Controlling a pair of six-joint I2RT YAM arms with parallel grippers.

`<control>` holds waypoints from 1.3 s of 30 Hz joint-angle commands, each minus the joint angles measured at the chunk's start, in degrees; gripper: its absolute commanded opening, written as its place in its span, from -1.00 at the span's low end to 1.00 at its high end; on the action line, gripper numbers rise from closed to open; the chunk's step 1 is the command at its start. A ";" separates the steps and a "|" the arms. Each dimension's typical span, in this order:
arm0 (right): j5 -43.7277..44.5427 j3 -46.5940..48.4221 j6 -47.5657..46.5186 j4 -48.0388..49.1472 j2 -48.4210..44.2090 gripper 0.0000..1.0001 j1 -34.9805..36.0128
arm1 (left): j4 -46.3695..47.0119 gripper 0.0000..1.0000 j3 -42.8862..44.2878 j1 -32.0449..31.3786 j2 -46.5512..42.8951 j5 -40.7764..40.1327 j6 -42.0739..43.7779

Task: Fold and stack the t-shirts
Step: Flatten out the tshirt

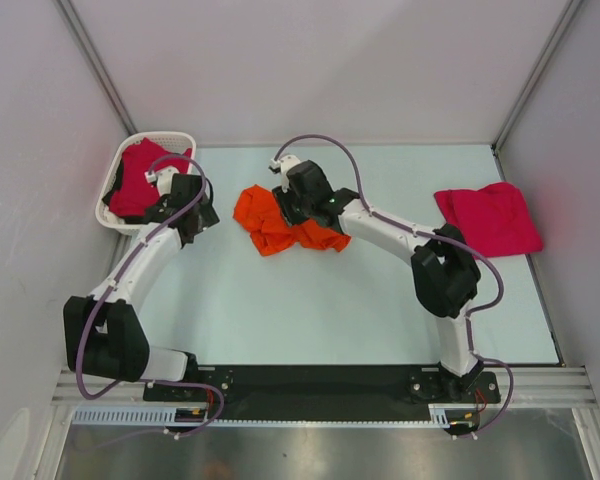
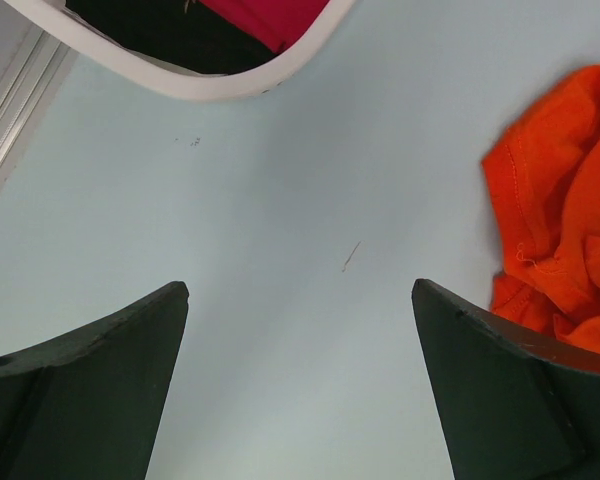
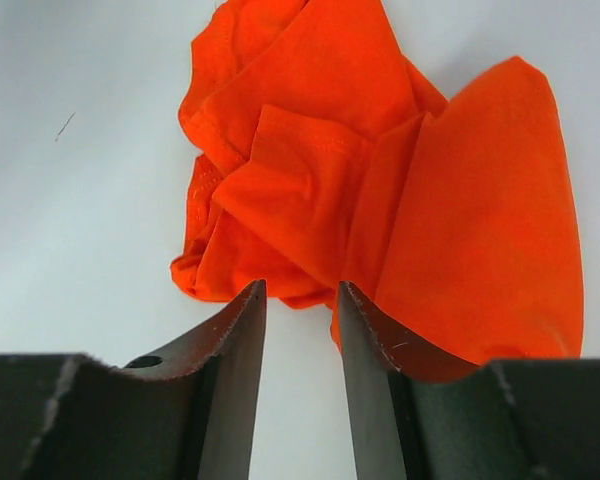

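orange t-shirt (image 1: 262,218) partly hidden under the right jaws, barely parted and empty; left jaws gape wide.

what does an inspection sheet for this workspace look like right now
surface: table pale and flat
job's things: orange shirt crumpled mid-table; pink shirt lying flat at far right; second pink shirt in basket
clutter: thread on table
grippers: left gripper jaws wide, empty, over bare table; right gripper jaws narrowly apart at orange shirt's edge, nothing between
cables: purple cables looped along both arms
surroundings: white walls, metal frame posts
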 commanded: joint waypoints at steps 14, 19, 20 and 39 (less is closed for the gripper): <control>9.86 16.94 0.14 -12.46 14.65 -0.26 1.76 | 1.37 0.99 -1.77 1.61 -1.31 3.06 -1.69; 14.25 16.85 0.31 -12.64 15.18 -0.13 1.59 | 1.46 0.99 -1.86 1.61 -1.48 3.24 -1.43; 14.52 16.68 0.23 -12.73 15.18 -0.11 1.58 | 1.46 0.99 -1.86 1.61 -1.40 3.24 -1.43; 16.72 19.57 -0.83 -15.10 20.80 -0.14 0.79 | 1.64 1.00 -2.56 1.52 -0.60 4.47 -1.17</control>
